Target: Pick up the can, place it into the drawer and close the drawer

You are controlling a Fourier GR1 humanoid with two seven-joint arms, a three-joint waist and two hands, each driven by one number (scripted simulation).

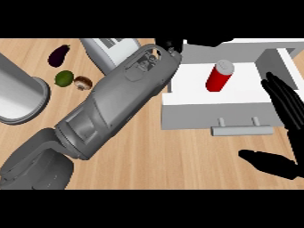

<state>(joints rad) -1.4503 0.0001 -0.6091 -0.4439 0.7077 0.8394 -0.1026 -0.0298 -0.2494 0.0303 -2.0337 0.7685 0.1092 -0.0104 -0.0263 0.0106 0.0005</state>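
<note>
We see the red cylindrical can (219, 76) standing in the open white drawer (200, 111), just left of our open right hand (297, 129), suggesting closing comes next.

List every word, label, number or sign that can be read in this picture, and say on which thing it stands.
None can be read.
The red can in the open drawer shows no label.
The grey appliance shows only pale marks, too blurred to read.
</note>
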